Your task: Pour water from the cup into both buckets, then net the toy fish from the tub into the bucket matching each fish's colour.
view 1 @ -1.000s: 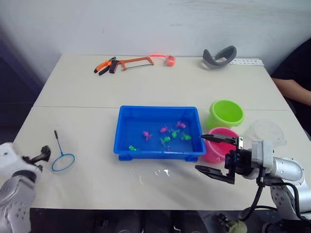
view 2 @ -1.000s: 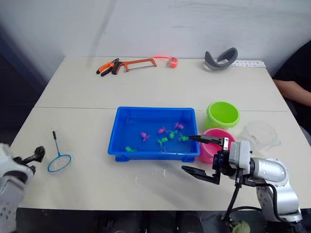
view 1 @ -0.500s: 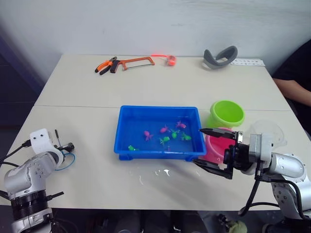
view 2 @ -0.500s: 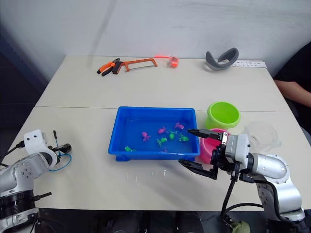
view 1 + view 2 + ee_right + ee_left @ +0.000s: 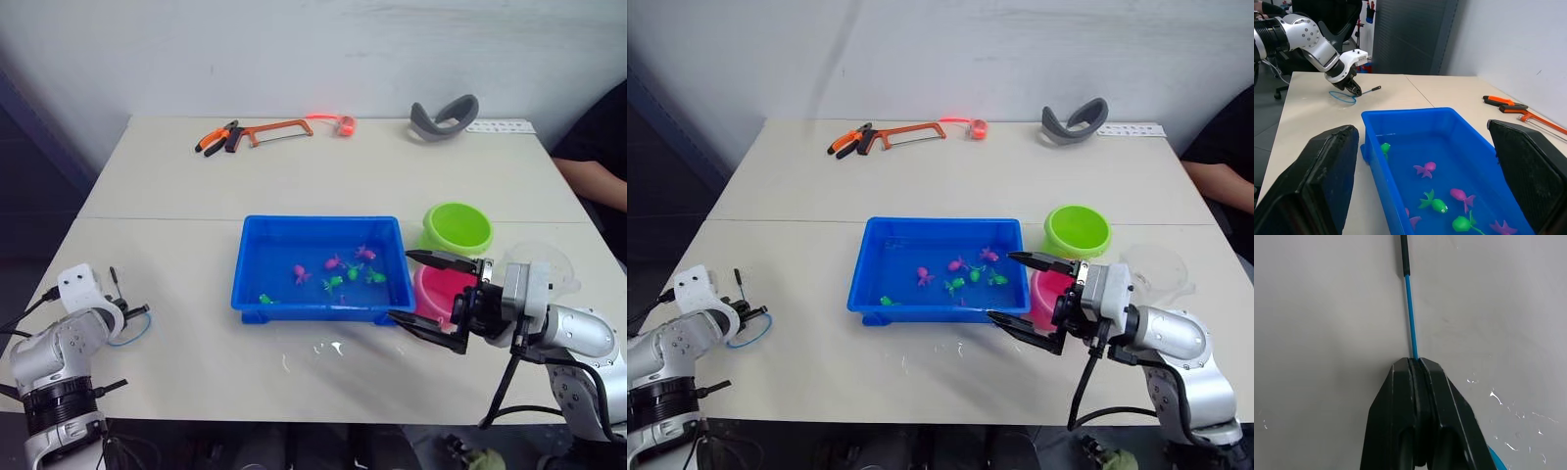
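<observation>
The blue tub (image 5: 313,221) sits mid-table, holding water and several pink and green toy fish (image 5: 333,262). To its right stand the green bucket (image 5: 457,227) and the pink bucket (image 5: 443,287), and the clear cup (image 5: 542,262) is further right. My left gripper (image 5: 132,313) rests near the table's front left edge. It is shut on the net's thin handle (image 5: 1409,308), and the blue hoop (image 5: 747,331) lies on the table. My right gripper (image 5: 400,285) stands open at the tub's right front corner, in front of the pink bucket, with nothing in it.
An orange hacksaw (image 5: 279,127) and orange-handled pliers (image 5: 214,138) lie at the back left. A grey curved object (image 5: 443,117) and a white strip (image 5: 495,125) lie at the back right. A person's arm (image 5: 588,181) shows at the right edge. Water drops (image 5: 328,348) dot the table in front of the tub.
My left gripper has shut on the net's handle. My right gripper has edged up and toward the back, still open.
</observation>
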`<move>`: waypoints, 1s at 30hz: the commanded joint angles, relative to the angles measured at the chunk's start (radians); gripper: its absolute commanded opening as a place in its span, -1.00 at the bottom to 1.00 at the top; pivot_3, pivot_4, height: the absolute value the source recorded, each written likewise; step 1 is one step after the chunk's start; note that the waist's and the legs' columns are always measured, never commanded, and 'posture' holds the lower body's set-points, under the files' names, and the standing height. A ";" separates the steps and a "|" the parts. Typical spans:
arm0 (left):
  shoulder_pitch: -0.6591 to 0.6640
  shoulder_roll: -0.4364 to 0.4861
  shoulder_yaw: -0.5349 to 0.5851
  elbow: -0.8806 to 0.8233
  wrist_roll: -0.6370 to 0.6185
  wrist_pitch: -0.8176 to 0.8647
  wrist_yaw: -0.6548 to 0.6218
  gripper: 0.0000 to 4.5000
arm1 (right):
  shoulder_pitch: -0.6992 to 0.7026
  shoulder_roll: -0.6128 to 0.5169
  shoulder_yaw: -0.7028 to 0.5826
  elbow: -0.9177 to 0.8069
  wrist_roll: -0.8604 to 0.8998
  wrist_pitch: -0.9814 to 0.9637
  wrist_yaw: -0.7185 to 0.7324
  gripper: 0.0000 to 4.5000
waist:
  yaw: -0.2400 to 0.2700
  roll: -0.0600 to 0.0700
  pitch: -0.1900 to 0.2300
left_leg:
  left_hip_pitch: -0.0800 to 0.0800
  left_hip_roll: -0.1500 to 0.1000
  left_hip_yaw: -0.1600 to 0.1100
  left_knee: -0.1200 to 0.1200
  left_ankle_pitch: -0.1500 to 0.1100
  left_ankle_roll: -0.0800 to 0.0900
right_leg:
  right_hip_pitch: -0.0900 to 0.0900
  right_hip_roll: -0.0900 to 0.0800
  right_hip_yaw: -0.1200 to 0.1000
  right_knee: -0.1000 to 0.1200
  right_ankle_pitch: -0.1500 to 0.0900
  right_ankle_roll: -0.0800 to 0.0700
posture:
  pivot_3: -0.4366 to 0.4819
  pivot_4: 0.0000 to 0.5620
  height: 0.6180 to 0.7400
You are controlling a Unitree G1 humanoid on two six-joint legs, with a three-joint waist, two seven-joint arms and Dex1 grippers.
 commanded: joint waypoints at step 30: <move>-0.418 0.267 -0.829 -0.310 0.145 -0.654 -1.424 -0.99 | -0.483 -0.182 0.284 -0.189 0.167 0.771 -0.214 1.00 | -0.001 -0.005 0.018 | -0.014 0.000 -0.002 0.003 0.002 0.005 | -0.007 0.007 -0.006 -0.002 -0.001 -0.001 | -0.05 -0.47 1.00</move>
